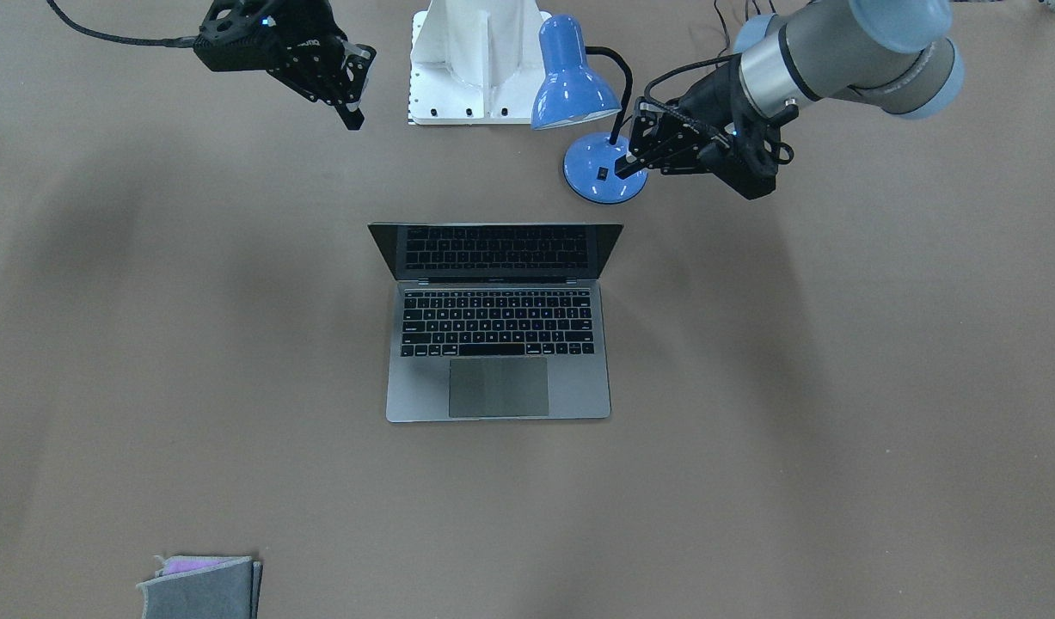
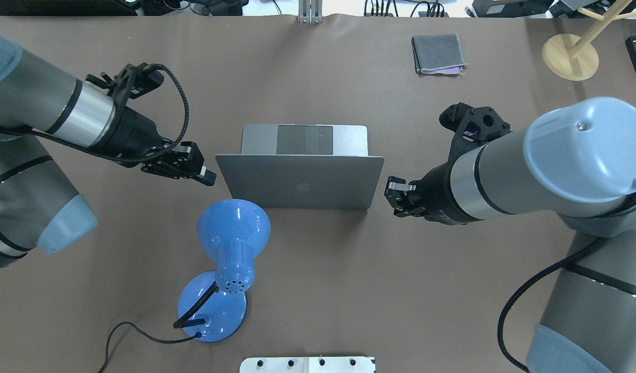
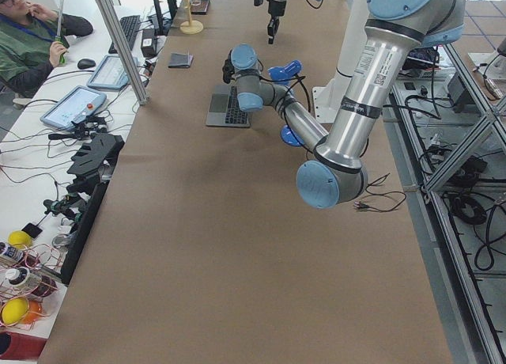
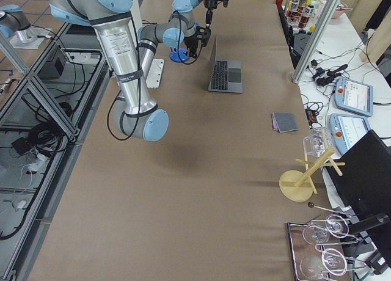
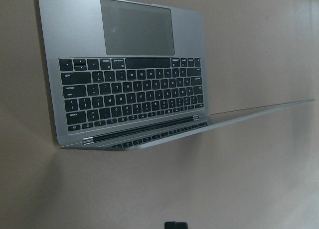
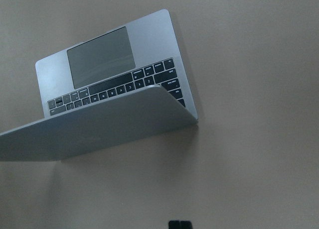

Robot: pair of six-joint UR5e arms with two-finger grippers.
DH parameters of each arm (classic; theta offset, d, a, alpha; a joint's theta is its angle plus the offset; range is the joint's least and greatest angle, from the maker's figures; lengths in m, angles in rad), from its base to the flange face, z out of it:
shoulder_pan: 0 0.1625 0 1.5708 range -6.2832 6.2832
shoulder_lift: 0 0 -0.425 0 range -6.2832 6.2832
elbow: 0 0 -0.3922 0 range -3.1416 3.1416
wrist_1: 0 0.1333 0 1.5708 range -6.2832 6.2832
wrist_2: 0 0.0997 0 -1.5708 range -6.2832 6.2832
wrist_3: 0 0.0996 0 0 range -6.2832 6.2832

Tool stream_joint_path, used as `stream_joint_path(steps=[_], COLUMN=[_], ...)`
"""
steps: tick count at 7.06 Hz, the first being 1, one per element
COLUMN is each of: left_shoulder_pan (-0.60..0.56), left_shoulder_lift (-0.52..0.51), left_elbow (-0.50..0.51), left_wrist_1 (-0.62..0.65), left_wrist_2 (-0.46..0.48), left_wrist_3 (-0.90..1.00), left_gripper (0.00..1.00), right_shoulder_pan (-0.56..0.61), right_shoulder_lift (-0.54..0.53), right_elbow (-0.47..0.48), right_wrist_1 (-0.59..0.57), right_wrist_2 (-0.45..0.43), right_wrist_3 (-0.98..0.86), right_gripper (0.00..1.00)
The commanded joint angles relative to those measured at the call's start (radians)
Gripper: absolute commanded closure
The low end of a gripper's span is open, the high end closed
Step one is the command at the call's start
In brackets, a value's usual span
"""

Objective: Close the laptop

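Brown table covering holds the open laptop (image 2: 299, 181) at centre frame, its lid edge running left to right. The left gripper (image 2: 208, 177) and right gripper (image 2: 393, 197) flank its ends. Both seem clenched and empty, and neither is clearly nearer.

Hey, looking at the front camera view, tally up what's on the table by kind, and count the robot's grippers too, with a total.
Laptop: 1
Blue desk lamp: 1
Grey felt stack: 1
Grippers: 2, the left gripper and the right gripper
Total: 5
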Motion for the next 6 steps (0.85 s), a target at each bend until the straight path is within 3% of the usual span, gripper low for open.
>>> stream_joint_path(steps=[1, 4, 6], left_shoulder_pan=[0.015, 0.018, 0.018], left_shoulder_lift=[-0.007, -0.036, -0.049], left_elbow=[0.014, 0.046, 0.072], left_wrist_1=[0.0, 0.0, 0.0], left_wrist_2=[0.022, 0.025, 0.062], left_wrist_3=[-0.007, -0.007, -0.001], left_gripper=[1.0, 1.0, 1.0], right_shoulder_pan=[-0.005, 0.009, 0.043], right_shoulder_lift=[0.078, 0.136, 0.162], right_elbow=[-0.092, -0.177, -0.293], right_wrist_1=[0.006, 0.012, 0.102], right_wrist_2=[-0.037, -0.053, -0.053], right_wrist_3=[0.001, -0.005, -0.005], right_gripper=[1.0, 1.0, 1.0])
